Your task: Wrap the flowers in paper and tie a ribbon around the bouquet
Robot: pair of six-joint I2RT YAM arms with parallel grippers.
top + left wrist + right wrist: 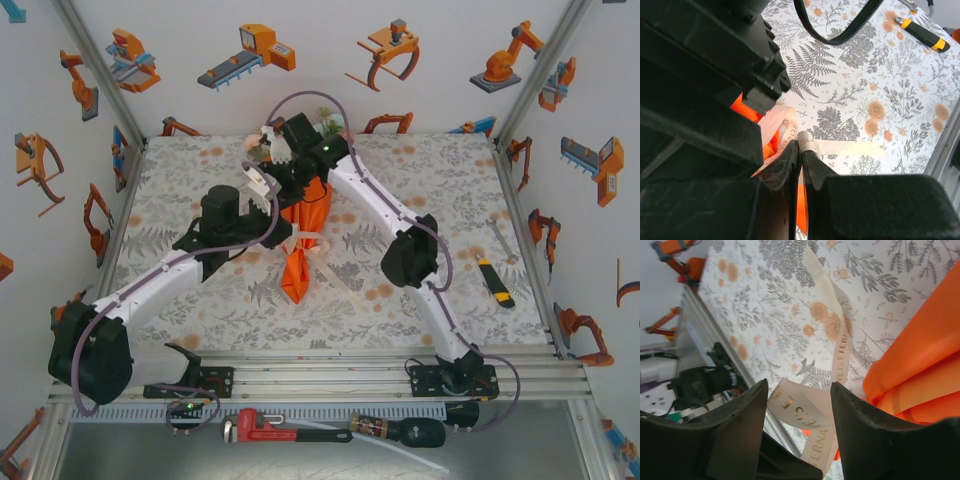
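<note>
two tools on one ribbon (839,352): left tool (801,146) pinched shut on it, anchoring; right tool (799,387) open astride the slack beside bouquet (920,355), probably poised to grab.

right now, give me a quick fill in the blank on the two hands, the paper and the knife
1. The left hand is shut on the ____.
2. The paper is bright ____.
3. The right hand is ____.
4. The knife lies to the ____ of the paper.

Missing words: ribbon; orange; open; right
</note>
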